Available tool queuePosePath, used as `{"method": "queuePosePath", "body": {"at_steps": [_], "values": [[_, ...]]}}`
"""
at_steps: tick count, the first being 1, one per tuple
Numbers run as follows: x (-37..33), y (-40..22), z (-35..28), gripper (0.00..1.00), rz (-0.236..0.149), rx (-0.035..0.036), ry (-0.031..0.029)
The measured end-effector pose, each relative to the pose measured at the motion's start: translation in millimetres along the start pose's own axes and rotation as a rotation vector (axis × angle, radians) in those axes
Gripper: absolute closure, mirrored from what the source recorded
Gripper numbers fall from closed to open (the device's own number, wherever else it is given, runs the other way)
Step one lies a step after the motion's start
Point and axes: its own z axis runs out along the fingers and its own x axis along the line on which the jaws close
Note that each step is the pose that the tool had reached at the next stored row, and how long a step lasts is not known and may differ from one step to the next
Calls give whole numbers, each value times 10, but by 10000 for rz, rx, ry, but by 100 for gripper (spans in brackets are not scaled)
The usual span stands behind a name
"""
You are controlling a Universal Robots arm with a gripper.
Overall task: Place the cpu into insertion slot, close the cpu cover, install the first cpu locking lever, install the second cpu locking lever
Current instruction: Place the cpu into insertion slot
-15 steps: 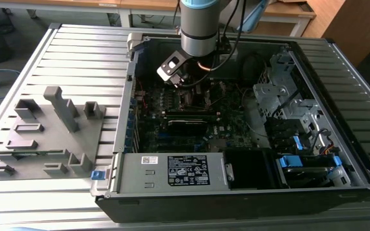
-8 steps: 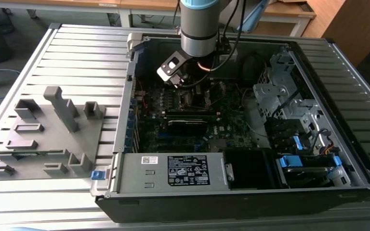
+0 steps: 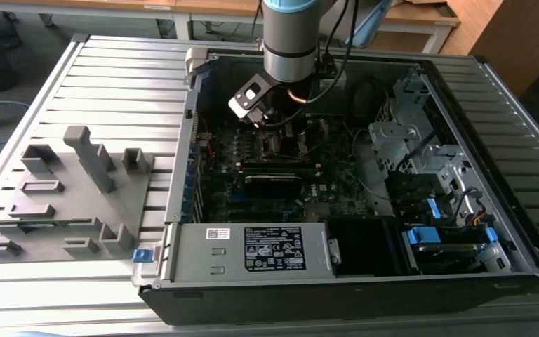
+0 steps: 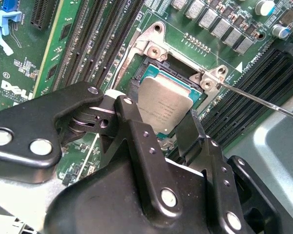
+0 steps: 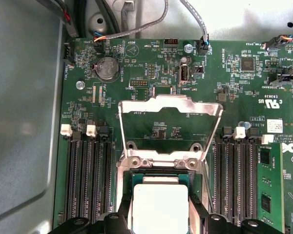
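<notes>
My claw [image 4: 158, 116] pinched the cpu [image 4: 166, 100] at the insertion slot [image 4: 158, 72]; letting go tilted could seat it crooked.

Cpu [image 4: 163, 107] at insertion slot [image 4: 158, 73] (cover [image 5: 171, 102] open).

The small flat square cpu [image 4: 166, 100] has a shiny silver metal top. The thin silver metal cpu cover [image 5: 170, 103] frame looks smooth and bright. The dark green motherboard [image 5: 224, 73] is slightly glossy. The black gripper [image 4: 157, 113] is matt with shiny silver screws, and the ribbed grey metal table [image 3: 110, 77] is matt too.
</notes>
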Motion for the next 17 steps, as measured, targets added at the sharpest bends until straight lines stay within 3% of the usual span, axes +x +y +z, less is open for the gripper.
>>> {"method": "queuePosePath", "body": {"at_steps": [4, 17], "values": [[-1, 0, -1, 46, 180, 0, -16], [-1, -2, 23, 46, 188, 1, -18]]}}
